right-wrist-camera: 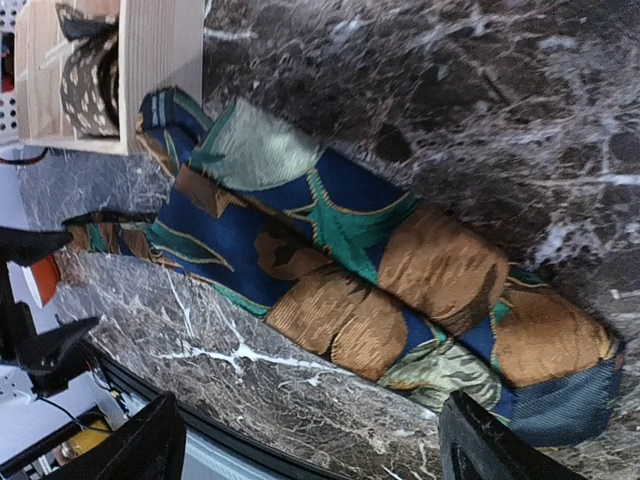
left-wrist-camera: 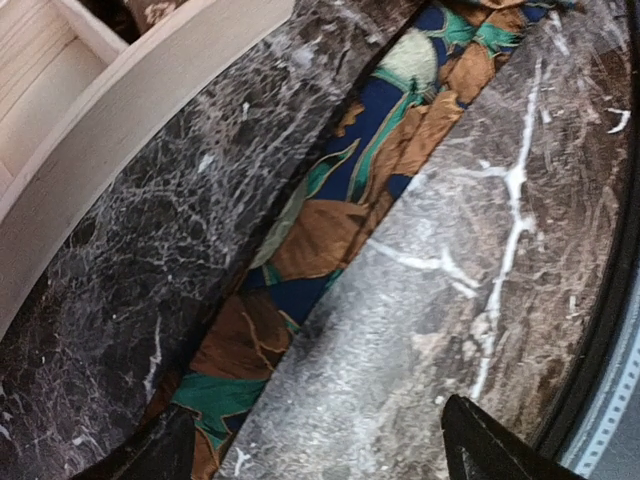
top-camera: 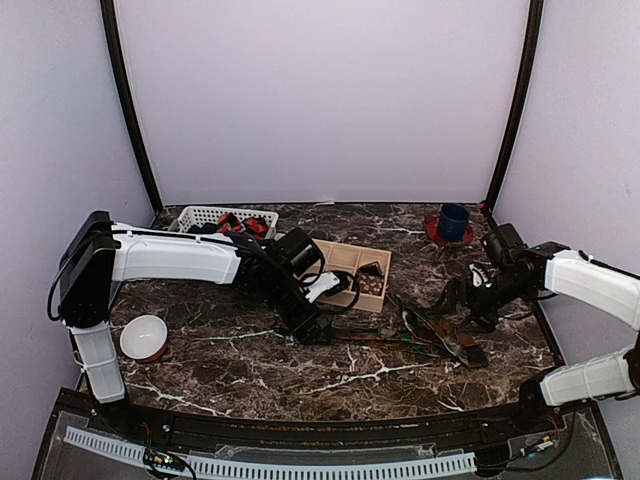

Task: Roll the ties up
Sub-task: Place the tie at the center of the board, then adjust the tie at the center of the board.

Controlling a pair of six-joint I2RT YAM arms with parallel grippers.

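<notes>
A brown-orange tie with green and blue patches [top-camera: 410, 340] lies stretched across the marble table between my two grippers. My left gripper [top-camera: 315, 328] is open over its narrow end. In the left wrist view the tie [left-wrist-camera: 330, 210] runs diagonally and the left gripper [left-wrist-camera: 320, 460] hangs just above it, one fingertip [left-wrist-camera: 150, 455] at the tie's edge. My right gripper [top-camera: 457, 300] is open above the wide end. In the right wrist view the wide end [right-wrist-camera: 340, 260] lies folded beyond the open right gripper [right-wrist-camera: 315, 445]. A rolled brown dotted tie [top-camera: 372, 283] sits in the wooden box and also shows in the right wrist view [right-wrist-camera: 88, 75].
The wooden compartment box [top-camera: 340, 258] stands behind the tie. A white basket [top-camera: 205, 214] with red-and-black ties is at the back left. A white bowl [top-camera: 145, 337] is near left. A blue cup [top-camera: 453, 220] on a red plate is at the back right.
</notes>
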